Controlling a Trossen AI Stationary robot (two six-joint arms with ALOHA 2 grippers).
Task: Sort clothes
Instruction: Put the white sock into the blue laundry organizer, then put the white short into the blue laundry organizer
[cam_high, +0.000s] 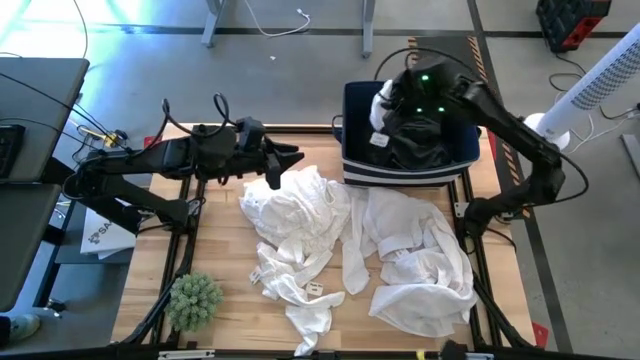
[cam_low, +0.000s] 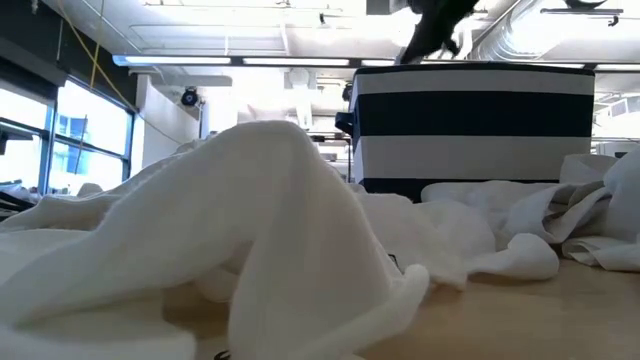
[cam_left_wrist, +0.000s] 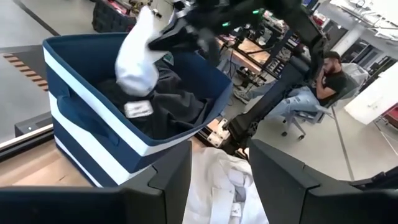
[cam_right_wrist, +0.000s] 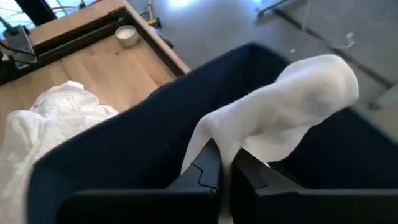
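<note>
From above, the right gripper (cam_high: 383, 103) is seen pinching a small white garment (cam_high: 380, 112) over the navy bin (cam_high: 350, 130), dark clothes (cam_high: 420, 140) heaped below it; the left gripper (cam_high: 290, 157), fingers spread, is poised at the edge of the white clothes (cam_high: 350, 240), a green plant (cam_high: 194, 300) well in front. At table height, white fabric blocks only the lower edge of the striped bin. In the left wrist view, a seated person (cam_left_wrist: 320, 81) is glimpsed beyond the bin. In the right wrist view, the fingers are pressed onto the white piece.

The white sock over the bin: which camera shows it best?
The right wrist view: the white sock fills it, pinched in the right gripper. The left wrist view shows it dangling over the bin; high view, a speck; low view, nothing clear.
</note>
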